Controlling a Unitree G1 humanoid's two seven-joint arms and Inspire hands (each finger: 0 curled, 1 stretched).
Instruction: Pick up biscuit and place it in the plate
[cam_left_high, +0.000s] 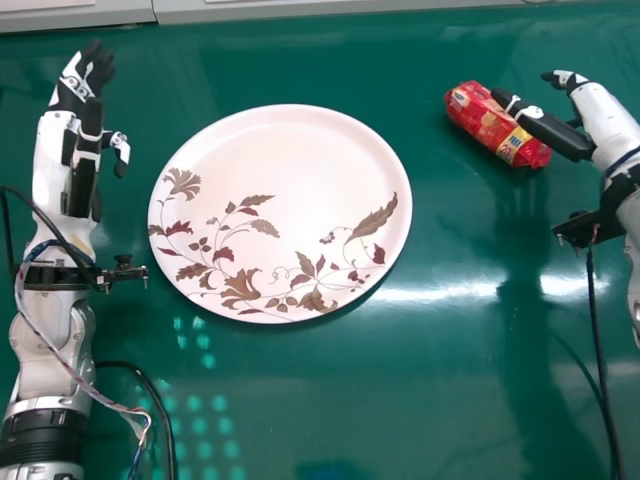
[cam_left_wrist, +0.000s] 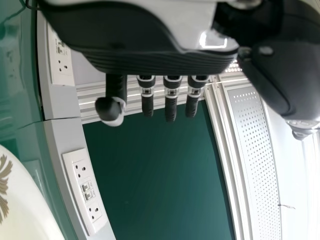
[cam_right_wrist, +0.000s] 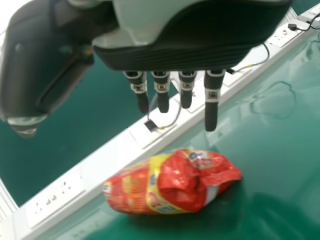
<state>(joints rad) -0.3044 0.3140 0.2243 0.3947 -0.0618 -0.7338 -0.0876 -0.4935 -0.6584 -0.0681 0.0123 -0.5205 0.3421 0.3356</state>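
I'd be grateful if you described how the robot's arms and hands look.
The left hand and right hand have white shells and black fingers. The left arm has pale, rounded housings, a black section lower down and coloured wires. The right arm is also pale, with a black bracket and black cable.

In my head view, the right fingers (cam_left_high: 545, 130) hide a bit of the biscuit packet (cam_left_high: 485, 122), and I see the right arm (cam_left_high: 608, 122) cut off by the right edge, the left arm (cam_left_high: 55, 365) by the bottom one. My left wrist view crops the plate (cam_left_wrist: 22, 210). The packet's print is blurred in my right wrist view.
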